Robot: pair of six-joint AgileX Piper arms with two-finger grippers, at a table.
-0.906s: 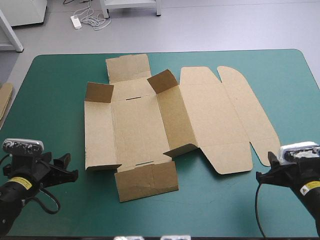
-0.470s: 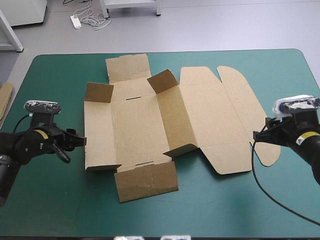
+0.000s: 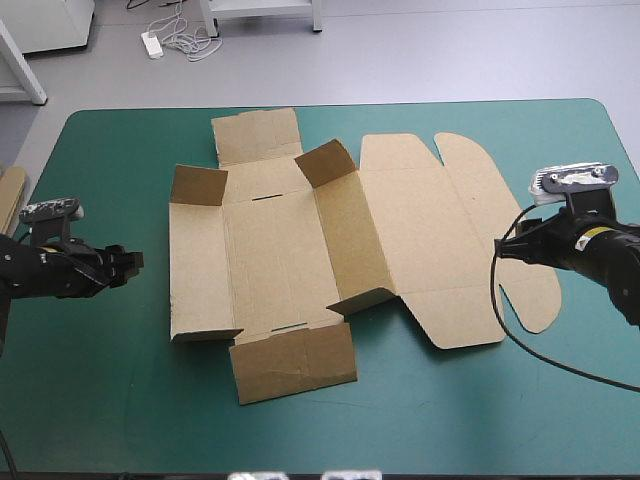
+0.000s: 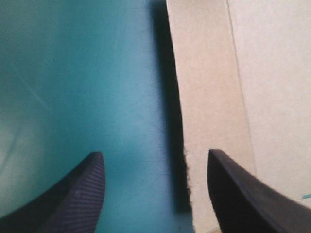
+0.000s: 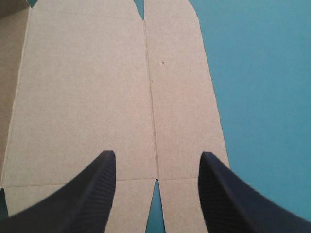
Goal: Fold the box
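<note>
Brown cut-board box (image 3: 270,250) lies mostly flat on the teal-green tabletop (image 3: 120,400). Left pincer (image 4: 154,153) and right pincer (image 5: 156,154), both spread, face its outer edges. Reaching step, I judge; next, pinch and raise a side panel.

The right gripper (image 5: 156,154) hangs over the flat brown box (image 5: 87,97), its two black fingers (image 5: 92,194) standing well apart. A straight crease (image 5: 150,87) runs along the board away from the gripper, and a narrow notch (image 5: 155,199) opens at its near end, between the fingers. Bare teal-green cover (image 5: 262,97) lies beside the board's long curved edge.
</note>
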